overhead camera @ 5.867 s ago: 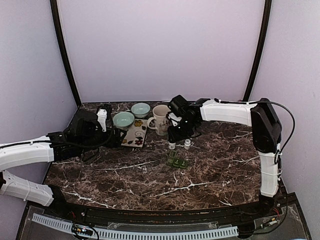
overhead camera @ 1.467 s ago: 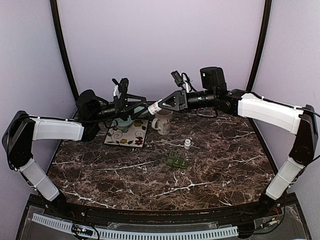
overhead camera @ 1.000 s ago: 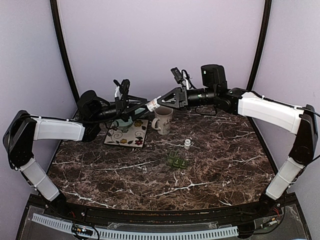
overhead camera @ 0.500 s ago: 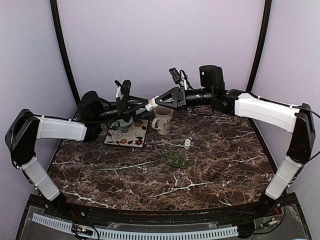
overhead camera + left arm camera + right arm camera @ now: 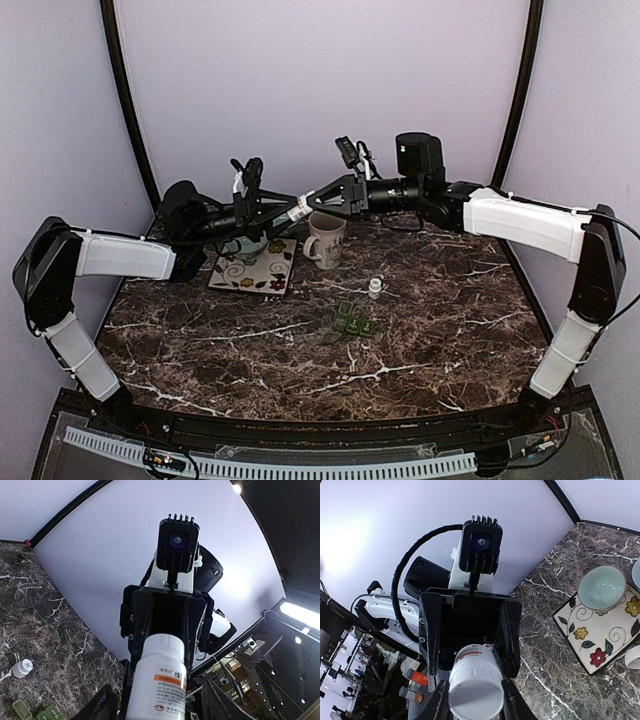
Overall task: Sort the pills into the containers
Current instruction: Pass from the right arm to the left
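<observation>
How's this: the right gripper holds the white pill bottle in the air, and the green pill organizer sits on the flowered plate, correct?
Not quite: the green pill organizer lies on the marble table, apart from the flowered plate; the top view shows it. The right gripper does hold the white pill bottle aloft.

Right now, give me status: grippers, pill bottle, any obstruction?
Right gripper shut on pill bottle, held in mid-air. Left gripper open, straddling the bottle, gaps either side. Mug below, clear of both.
</observation>
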Controlling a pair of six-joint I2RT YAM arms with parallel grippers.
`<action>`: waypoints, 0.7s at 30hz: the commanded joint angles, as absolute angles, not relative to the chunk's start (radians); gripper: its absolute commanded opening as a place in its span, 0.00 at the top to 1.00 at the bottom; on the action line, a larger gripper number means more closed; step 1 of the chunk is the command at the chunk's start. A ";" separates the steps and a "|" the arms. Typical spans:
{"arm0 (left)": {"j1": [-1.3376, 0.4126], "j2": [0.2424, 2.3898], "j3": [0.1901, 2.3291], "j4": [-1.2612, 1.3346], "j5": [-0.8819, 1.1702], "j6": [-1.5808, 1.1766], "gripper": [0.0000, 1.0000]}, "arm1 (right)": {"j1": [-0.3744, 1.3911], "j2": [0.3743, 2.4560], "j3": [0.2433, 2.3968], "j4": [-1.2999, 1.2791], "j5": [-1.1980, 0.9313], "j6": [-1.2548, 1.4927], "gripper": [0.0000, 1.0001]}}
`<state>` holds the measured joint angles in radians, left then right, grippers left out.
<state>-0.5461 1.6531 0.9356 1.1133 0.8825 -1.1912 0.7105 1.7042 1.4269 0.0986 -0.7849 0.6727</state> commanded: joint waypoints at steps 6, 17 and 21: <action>-0.543 1.661 0.975 1.174 0.907 -1.209 0.43 | 0.695 1.724 1.412 0.211 -0.797 0.712 1.00; -0.543 1.662 0.961 1.197 0.905 -1.224 0.39 | 0.690 1.738 1.399 0.257 -0.796 0.741 1.00; -0.542 1.663 0.959 1.198 0.905 -1.225 0.39 | 0.690 1.739 1.392 0.267 -0.797 0.745 1.00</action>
<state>-0.5461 1.6665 0.9493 1.1408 0.8864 -1.2175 0.6971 1.7294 1.4048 0.2054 -0.7895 0.7353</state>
